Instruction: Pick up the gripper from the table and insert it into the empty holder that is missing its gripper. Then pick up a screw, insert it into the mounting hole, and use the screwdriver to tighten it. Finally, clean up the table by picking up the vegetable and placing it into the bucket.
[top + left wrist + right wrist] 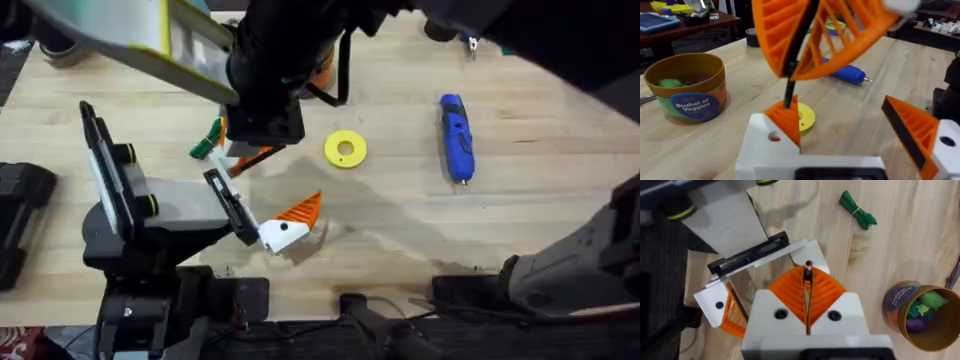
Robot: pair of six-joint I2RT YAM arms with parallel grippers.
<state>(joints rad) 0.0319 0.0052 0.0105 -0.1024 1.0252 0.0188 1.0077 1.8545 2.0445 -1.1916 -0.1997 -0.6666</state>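
My left gripper [290, 222] lies low over the table, open, with nothing between its fingers. One finger is the white holder [762, 145] with a small dark hole, and the orange ribbed gripper [786, 120] sits in it. My right gripper [807, 297] hangs right above, shut on a thin dark screw [788, 93]. The screw's tip is at the orange wedge, just above the hole. The green vegetable [208, 140] [857, 210] lies on the table behind. The blue screwdriver [455, 135] [847, 74] lies to the right. The bucket [687, 90] [925, 315] stands upright with toy vegetables inside.
A yellow disc [345, 149] [805, 117] lies flat just beyond the left gripper. Small pliers [470, 42] rest at the far right. A black tape roll [752, 36] sits at the far edge. Black equipment [20, 215] borders the table's left side.
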